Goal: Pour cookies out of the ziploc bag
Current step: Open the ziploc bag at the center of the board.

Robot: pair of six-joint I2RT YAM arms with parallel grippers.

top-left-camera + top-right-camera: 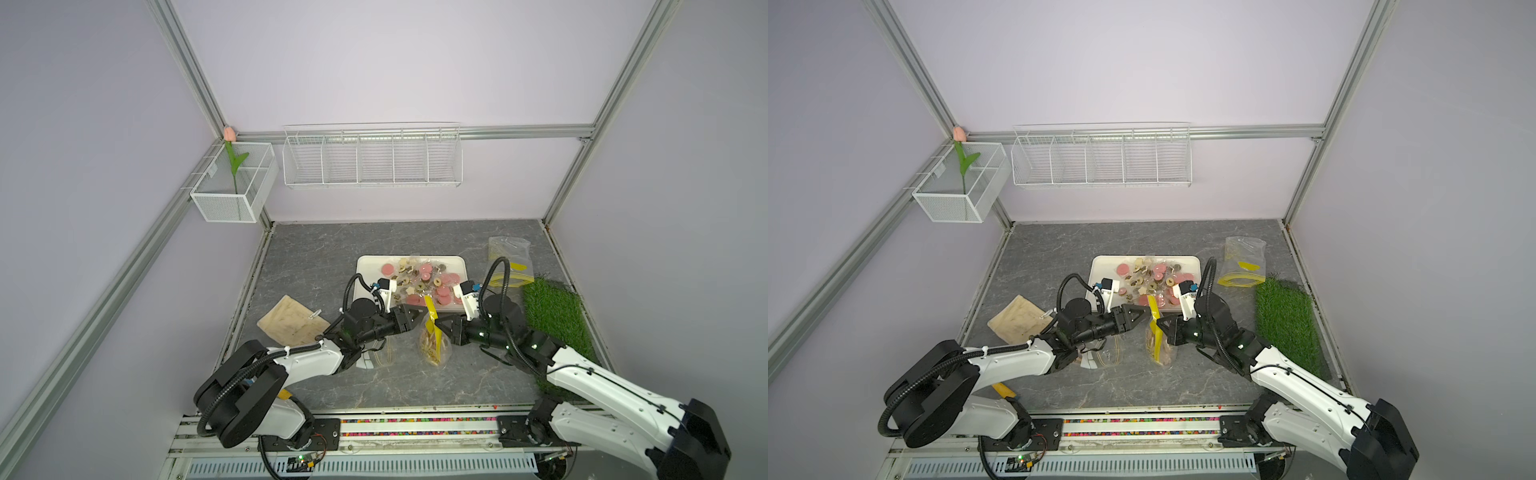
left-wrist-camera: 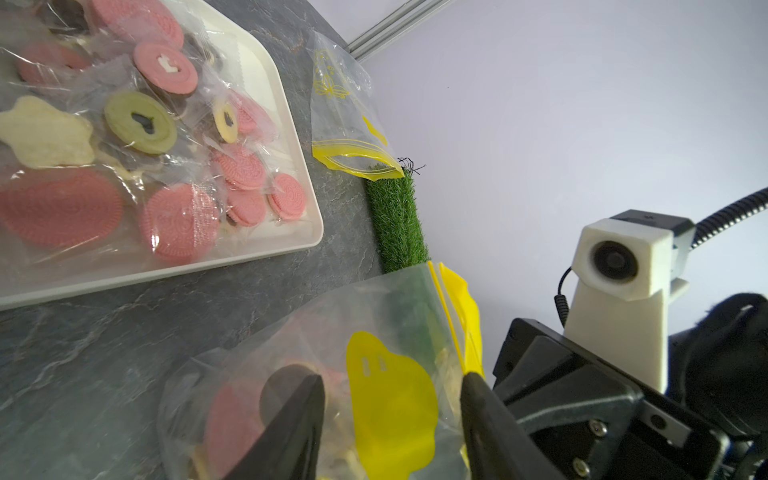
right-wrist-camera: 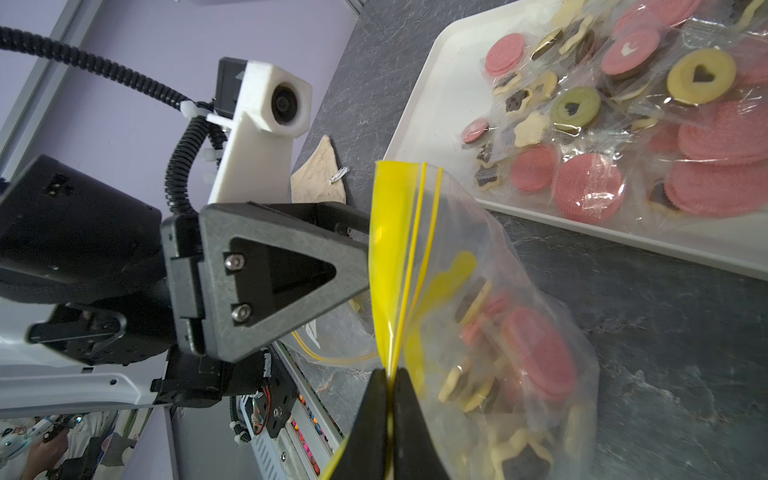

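We list lilac walls (image 1: 415, 62), aluminium frame (image 1: 519, 132), grey marbled worktop (image 1: 311, 257), white wire rack (image 1: 372, 162), white mesh basket (image 1: 224, 208), green turf mat (image 1: 557, 316).

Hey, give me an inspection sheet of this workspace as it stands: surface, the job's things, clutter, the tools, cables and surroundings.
Surface: grey marbled tabletop.
Job's things: ziploc bag held upright, cookies inside; others piled on the white tray, many in clear wrappers.
Clutter: empty bag, grass mat, beige board, third bag under the left arm.
Tools: right tool shut on the bag's yellow zip strip; left tool open, fingertips at the bag.
Cables: black ribbed cables looped at both wrists.
Surroundings: lilac walls, wire rack, mesh basket holding an artificial tulip.
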